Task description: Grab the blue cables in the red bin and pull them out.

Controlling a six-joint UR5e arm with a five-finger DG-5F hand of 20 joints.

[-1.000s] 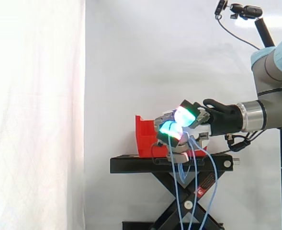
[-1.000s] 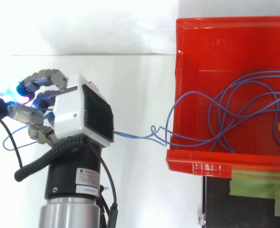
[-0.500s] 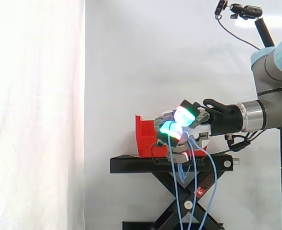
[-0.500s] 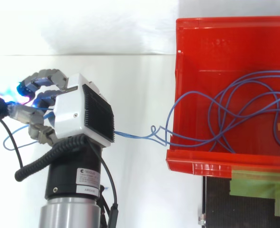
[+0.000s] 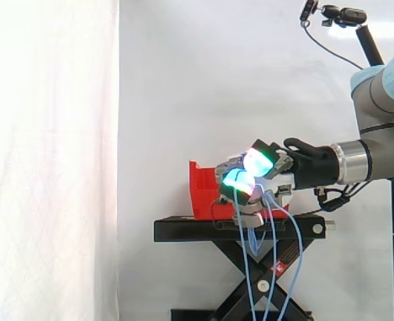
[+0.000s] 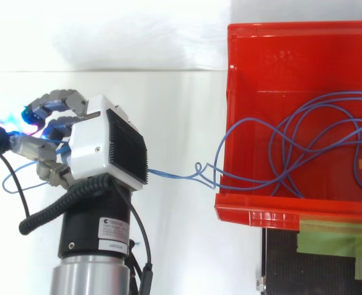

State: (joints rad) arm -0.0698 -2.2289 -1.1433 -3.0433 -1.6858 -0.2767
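The red bin stands on the black stand. Thin blue cables lie coiled inside the bin, and strands run over its near left rim to my hand. The hand hovers off the bin's left side in the top view, its fingers curled round the cable strands. In the side view the hand is in front of the red bin, fingertips glowing green, and blue cables hang in long loops below it.
A black scissor-lift frame holds up the stand. A white curtain hangs on the left. A camera on a black pole is at the upper right. Green tape marks the stand below the bin.
The loose loop of blue cable beside the fingers has shifted slightly; the hand and the bin stay where they were.
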